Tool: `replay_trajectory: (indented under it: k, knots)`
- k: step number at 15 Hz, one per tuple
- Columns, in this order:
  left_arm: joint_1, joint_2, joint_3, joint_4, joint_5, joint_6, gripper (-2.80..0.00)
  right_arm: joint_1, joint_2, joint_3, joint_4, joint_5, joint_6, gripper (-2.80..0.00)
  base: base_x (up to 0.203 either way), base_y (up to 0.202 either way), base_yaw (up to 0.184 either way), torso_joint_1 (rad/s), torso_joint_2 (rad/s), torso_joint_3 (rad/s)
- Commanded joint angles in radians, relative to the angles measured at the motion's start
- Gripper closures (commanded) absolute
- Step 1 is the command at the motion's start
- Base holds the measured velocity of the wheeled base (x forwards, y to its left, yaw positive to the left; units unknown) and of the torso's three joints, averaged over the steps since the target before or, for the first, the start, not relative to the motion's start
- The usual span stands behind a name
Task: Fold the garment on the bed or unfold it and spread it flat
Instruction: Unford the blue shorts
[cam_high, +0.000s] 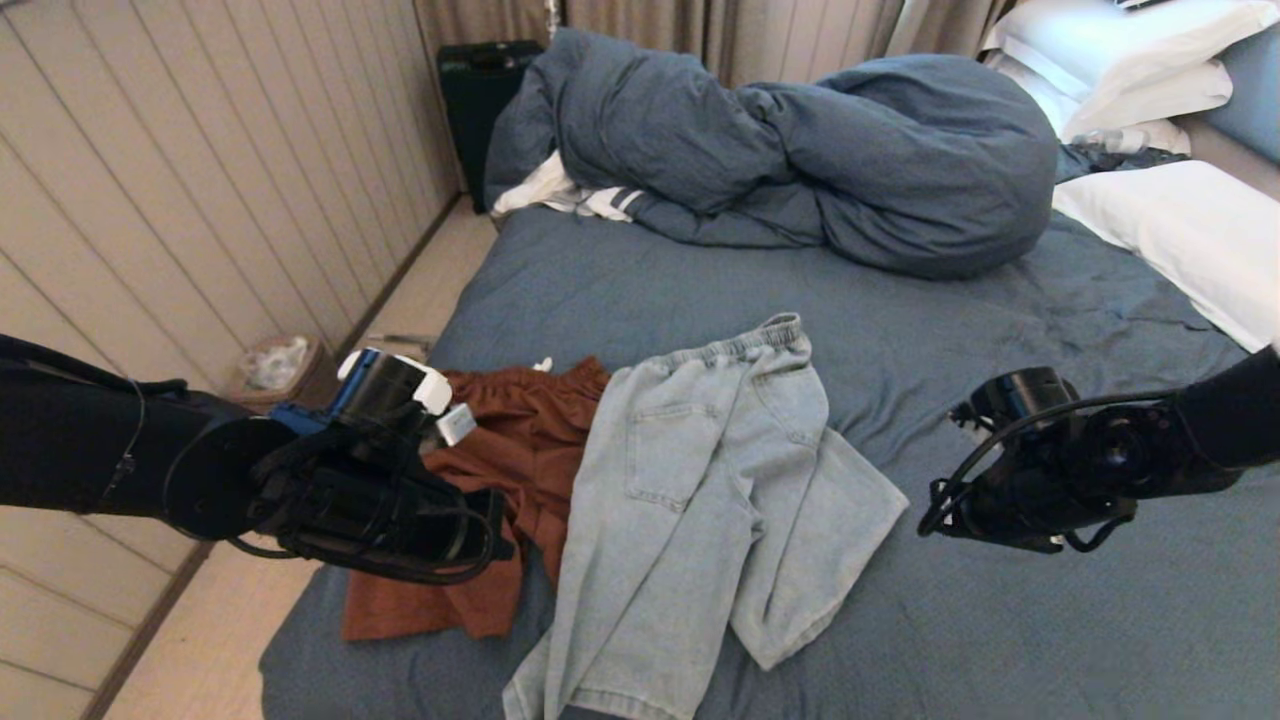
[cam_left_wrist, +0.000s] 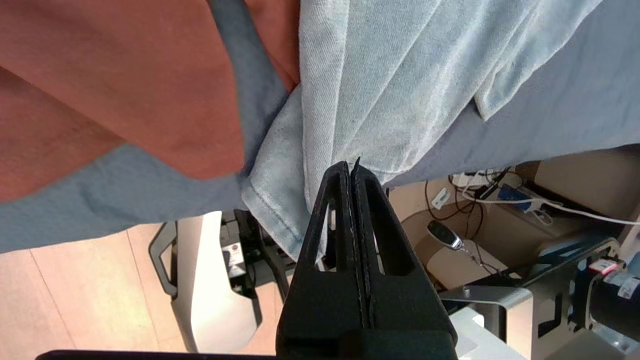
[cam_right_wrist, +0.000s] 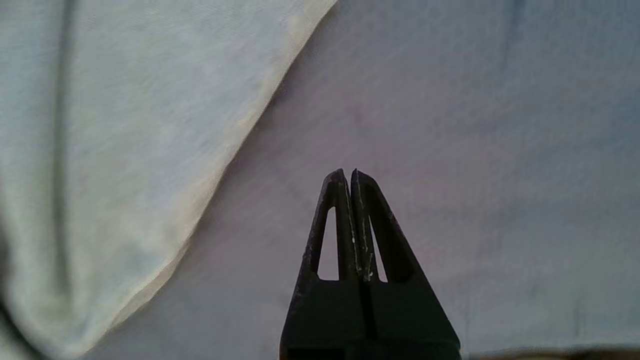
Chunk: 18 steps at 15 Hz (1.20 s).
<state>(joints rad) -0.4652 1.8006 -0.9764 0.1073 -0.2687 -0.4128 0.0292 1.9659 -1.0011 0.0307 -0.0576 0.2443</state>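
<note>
pale blue denim jeans (cam_high: 700, 500) crumpled near the foot edge of the wide bed with the wrinkled slate-blue sheet (cam_high: 1000, 330)
my left gripper (cam_left_wrist: 351, 167) is pinched closed empty by the hem, beside rust-orange shorts (cam_high: 510, 440); right gripper (cam_right_wrist: 348, 173) also closed and empty over bare sheet.

Left hand (cam_left_wrist: 351, 172): pressing fingers together, tips at the hem of the pale denim jeans (cam_left_wrist: 395, 95)
Rust garment (cam_left_wrist: 115, 85): lying beside the jeans on the bed (cam_left_wrist: 560, 115)
</note>
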Motion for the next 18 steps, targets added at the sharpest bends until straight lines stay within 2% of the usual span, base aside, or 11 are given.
replay_trajectory:
  k: [1,4,12,15,18]
  knots:
    - [0.003,0.002,0.002,0.0,-0.004,-0.004,0.0,-0.02,0.089,0.001,-0.085,-0.004,-0.001,-2.8,0.0,0.0,0.0,0.0,0.0,0.0]
    - [0.003,0.004,0.005,-0.003,-0.004,-0.004,0.0,-0.028,0.122,-0.047,-0.15,0.005,0.004,-2.8,0.0,0.0,0.0,0.0,0.0,0.0]
    - [0.003,0.008,0.01,-0.008,-0.007,-0.008,0.0,0.028,0.229,-0.156,-0.15,0.002,0.043,-2.8,0.0,0.0,0.0,0.0,0.0,0.0]
    - [0.003,0.01,0.012,-0.008,-0.008,-0.015,0.0,0.025,0.256,-0.21,-0.149,0.0,0.073,-2.8,0.0,0.0,0.0,0.0,0.0,0.0]
    - [0.016,-0.008,0.034,-0.058,-0.067,-0.032,0.0,0.025,0.28,-0.231,-0.149,-0.002,0.104,-2.8,0.0,0.0,0.0,0.0,0.0,0.0]
